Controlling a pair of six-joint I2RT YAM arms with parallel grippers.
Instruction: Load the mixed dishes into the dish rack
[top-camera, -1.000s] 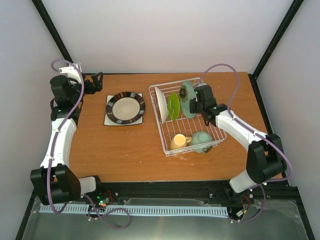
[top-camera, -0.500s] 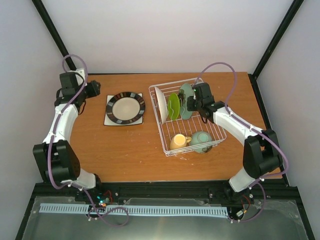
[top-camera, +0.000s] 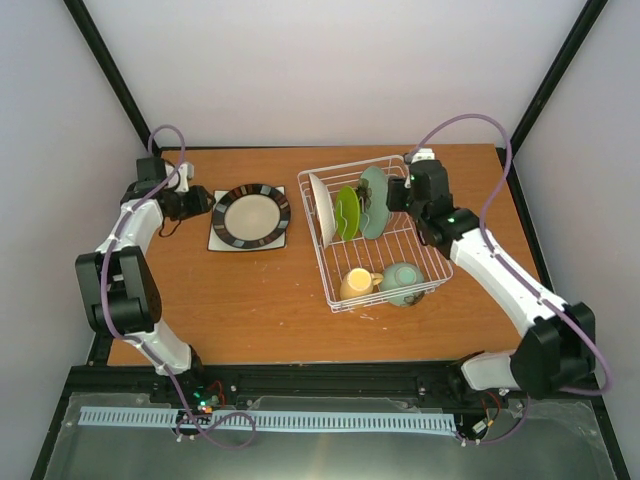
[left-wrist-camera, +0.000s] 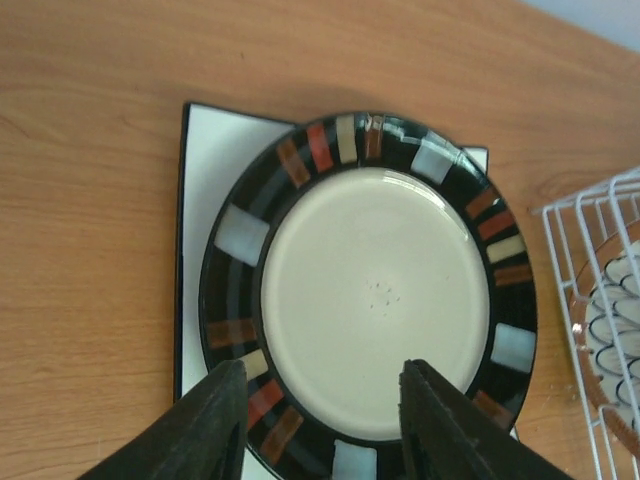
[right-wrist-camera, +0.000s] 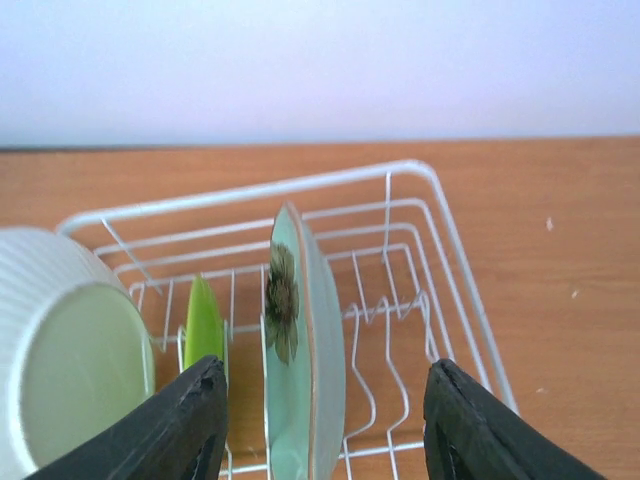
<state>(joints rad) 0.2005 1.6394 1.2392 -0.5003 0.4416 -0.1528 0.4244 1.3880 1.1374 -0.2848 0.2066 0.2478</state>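
Left gripper (left-wrist-camera: 322, 375) of mine hung well above the table, by the left edge of the round dark plate with the striped rim (left-wrist-camera: 375, 300). Its jaws stood partly apart with both fingertips clear of that rim, and nothing was held. The pads were not touching the glaze.

That plate lay flat on the square white plate (left-wrist-camera: 205, 170), out on the wooden table (top-camera: 250, 300) and well left of the white wire dish rack (top-camera: 317, 250). As I judged it, taking the round plate was the step in hand. To do it well, I would have slid one finger under the raised lip and kept the other on top. I would then have closed gently and lifted only the upper plate, tilting it free so the square one stayed put.

My right gripper (right-wrist-camera: 322, 380) sat at the far end of the rack with its jaws wide. It was above and to the right of the upright pale teal plate with the flower print (right-wrist-camera: 300, 370) and touched neither face. The lime green plate (right-wrist-camera: 203, 320) and a white ribbed dish (right-wrist-camera: 70, 340) stood beside the teal one among the prongs. A yellow mug (top-camera: 358, 283) and a mint-green bowl (top-camera: 403, 283) lay in the rack's near end. For that arm I thought a straight pull back was wisest, so the teal plate would not be knocked over.
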